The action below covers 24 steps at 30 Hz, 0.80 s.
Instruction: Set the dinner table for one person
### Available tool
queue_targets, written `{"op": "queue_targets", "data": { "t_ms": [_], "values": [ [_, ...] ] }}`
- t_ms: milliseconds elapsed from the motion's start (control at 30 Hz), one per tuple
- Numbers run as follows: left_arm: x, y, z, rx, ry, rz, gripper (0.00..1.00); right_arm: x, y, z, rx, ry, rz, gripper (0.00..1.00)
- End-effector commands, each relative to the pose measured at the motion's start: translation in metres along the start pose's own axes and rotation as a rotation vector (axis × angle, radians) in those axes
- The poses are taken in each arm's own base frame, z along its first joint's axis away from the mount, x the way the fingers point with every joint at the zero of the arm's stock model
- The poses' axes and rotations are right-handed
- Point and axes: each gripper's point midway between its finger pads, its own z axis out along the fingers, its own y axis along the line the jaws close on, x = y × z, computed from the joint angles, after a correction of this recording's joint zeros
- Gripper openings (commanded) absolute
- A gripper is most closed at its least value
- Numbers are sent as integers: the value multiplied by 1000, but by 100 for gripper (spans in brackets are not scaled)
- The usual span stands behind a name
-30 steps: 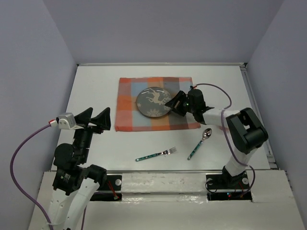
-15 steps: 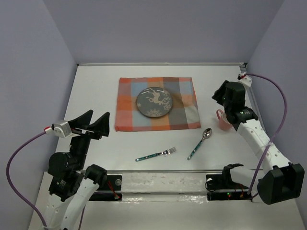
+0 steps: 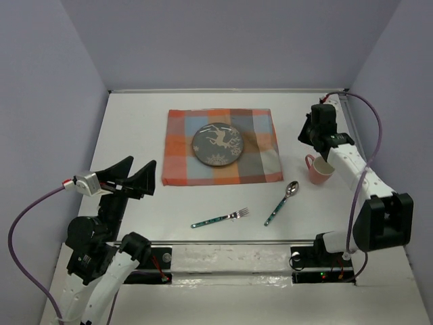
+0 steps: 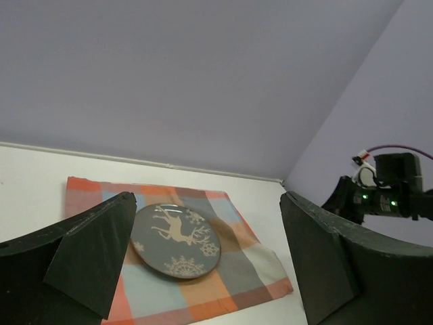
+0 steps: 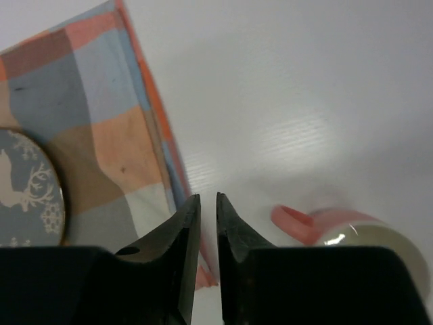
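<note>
The white dinner table point(image 3: 135, 128) carries an orange-and-grey plaid placemat point(image 3: 260, 145) with a grey reindeer plate point(image 3: 217, 144) on it. To the placemat's right stands a pink cup point(image 3: 319, 169). A spoon point(image 3: 282, 202) and a fork point(image 3: 220, 219) with green handles lie on the bare table in front of the placemat. My right gripper point(image 3: 306, 135) hovers between the placemat's right edge and the cup. In the right wrist view the right gripper point(image 5: 208, 196) is all but shut with nothing in the thin gap, and the cup point(image 5: 352, 230) sits beside it. My left gripper point(image 3: 141, 161) is wide open and empty, raised left of the placemat.
The left wrist view looks across at the plate point(image 4: 174, 238) on the placemat point(image 4: 237, 264). Grey walls close in the table on the left, back and right. A rail runs along the table's right edge point(image 3: 352, 128), close to the right arm.
The right arm has left the plate's right rim and swung right to a spot above the cup, its jaws closing from wide open. The left arm has barely shifted.
</note>
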Motion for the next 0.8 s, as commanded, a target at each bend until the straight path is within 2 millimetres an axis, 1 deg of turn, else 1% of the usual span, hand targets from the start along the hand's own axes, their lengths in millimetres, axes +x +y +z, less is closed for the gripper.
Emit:
{"op": "queue_targets", "data": {
  "t_ms": [0,33,67,100,133,167,200,267,300,333,367,400,433,467,500,533,600,633,667,700,767],
  "values": [
    [-5,-1,4,2,-16,10,99,-35,72,38,-243,-21,-35,14],
    [-4,-1,4,-2,-15,11,99,-34,82,46,-255,-8,-47,12],
    [-2,0,6,-3,-7,12,99,-53,93,50,-272,-39,-48,11],
    [-1,0,6,-8,-4,14,99,-54,104,58,-288,-37,-62,11],
    [1,1,8,-13,6,18,99,-55,119,76,-300,-25,-83,11],
    [2,1,9,-14,11,20,99,-55,123,88,-298,-20,-91,12],
    [3,2,10,-16,13,23,99,-39,125,113,-283,22,-104,13],
    [5,3,12,-23,22,28,99,-39,132,134,-277,24,-117,13],
    [8,4,14,-29,31,32,99,-52,140,140,-289,1,-120,14],
    [9,5,14,-32,34,33,99,-51,142,149,-284,5,-123,15],
    [11,5,16,-36,44,35,99,-35,141,168,-269,38,-133,16],
    [12,6,16,-38,46,36,99,-43,148,173,-278,26,-132,18],
    [13,6,17,-40,51,39,99,-29,145,182,-271,57,-139,18],
    [15,7,19,-43,57,41,99,-26,149,195,-269,65,-141,19],
    [16,7,19,-44,60,42,99,-23,150,200,-269,73,-142,21],
    [18,7,21,-47,69,44,99,-29,154,203,-276,61,-137,23],
    [20,8,22,-51,76,47,99,-27,156,215,-267,60,-131,25],
    [22,9,23,-53,82,48,99,-21,154,220,-257,71,-133,25],
    [24,9,24,-55,91,51,99,-26,156,222,-257,58,-131,26],
    [25,10,25,-56,94,52,99,-21,154,229,-247,64,-136,26],
    [26,10,26,-58,98,51,99,-22,153,233,-232,58,-140,26]
  ]
}}
